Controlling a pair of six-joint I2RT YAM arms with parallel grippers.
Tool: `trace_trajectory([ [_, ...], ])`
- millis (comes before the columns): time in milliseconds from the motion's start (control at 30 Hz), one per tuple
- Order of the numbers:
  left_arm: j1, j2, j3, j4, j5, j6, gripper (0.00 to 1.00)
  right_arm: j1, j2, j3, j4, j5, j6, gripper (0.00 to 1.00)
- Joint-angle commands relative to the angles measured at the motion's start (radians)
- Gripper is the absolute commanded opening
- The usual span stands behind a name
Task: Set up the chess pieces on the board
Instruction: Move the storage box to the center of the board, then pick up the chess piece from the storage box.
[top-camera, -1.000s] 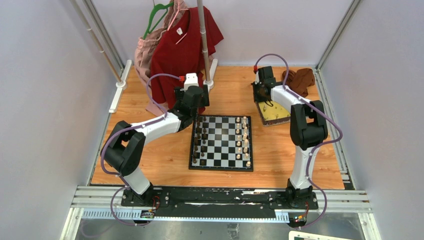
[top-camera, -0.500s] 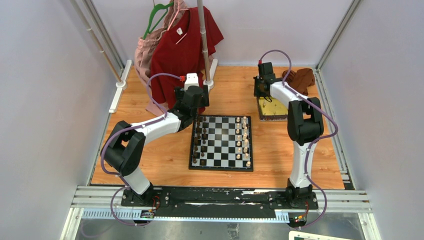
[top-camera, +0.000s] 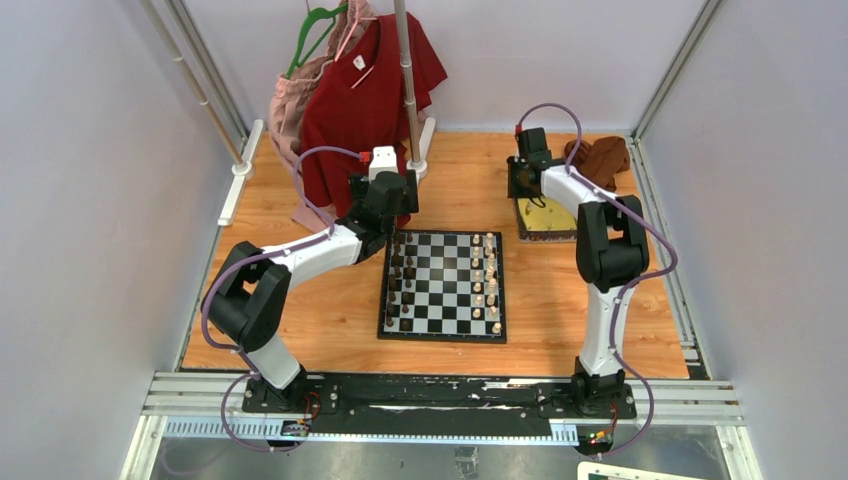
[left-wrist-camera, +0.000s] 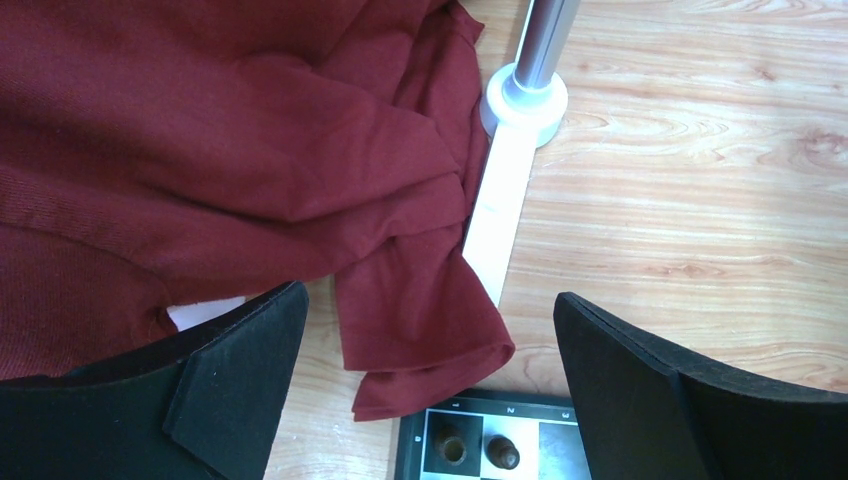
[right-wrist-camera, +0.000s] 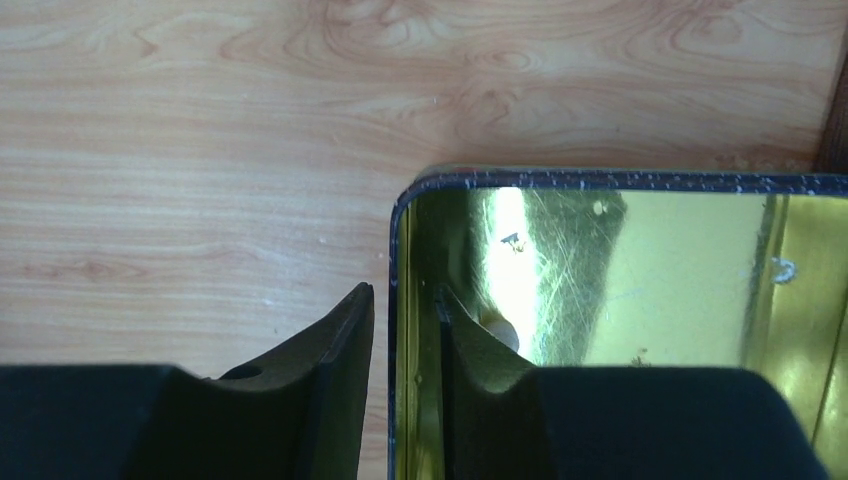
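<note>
Fingers (left-wrist-camera: 240, 380) on the left gripper (left-wrist-camera: 430, 310) are spread wide with nothing between them. Over on the right gripper (right-wrist-camera: 402, 295) the pair stands narrowly parted, one finger outside and one inside the wall of the gold tin (right-wrist-camera: 650, 260). We see a gap on both sides of the rim, so no pinch.

Under everything lies the wooden table (top-camera: 330, 300). Ahead of the left fingers and off to their left we have the red shirt (left-wrist-camera: 200, 150), its folds reaching the wood. The board (top-camera: 443, 285) sits right beneath the left gripper, one corner showing between its fingers, and well apart from the right pair. Dark pieces (top-camera: 400, 280) line the board's edge nearer the left fingers, cream pieces (top-camera: 488, 285) the edge nearer the right ones. Two of the dark pieces stand in that corner.
</note>
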Motion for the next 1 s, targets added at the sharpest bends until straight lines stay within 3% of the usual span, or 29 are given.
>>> trace_trajectory([
  [0,-0.006,-0.024,-0.010,0.030,0.002,-0.013,1.00,-0.002,-0.102,-0.029,-0.027,-0.004,-0.034,0.32],
  [267,-0.006,-0.036,-0.022,0.030,0.010,-0.023,1.00,-0.002,-0.192,-0.057,-0.059,-0.009,-0.063,0.32],
  [467,-0.007,-0.043,-0.032,0.030,0.009,-0.025,1.00,-0.006,-0.251,-0.119,-0.062,0.070,-0.062,0.32],
  [967,-0.006,-0.039,-0.041,0.034,0.010,-0.027,1.00,-0.026,-0.226,-0.173,-0.074,0.105,-0.064,0.31],
])
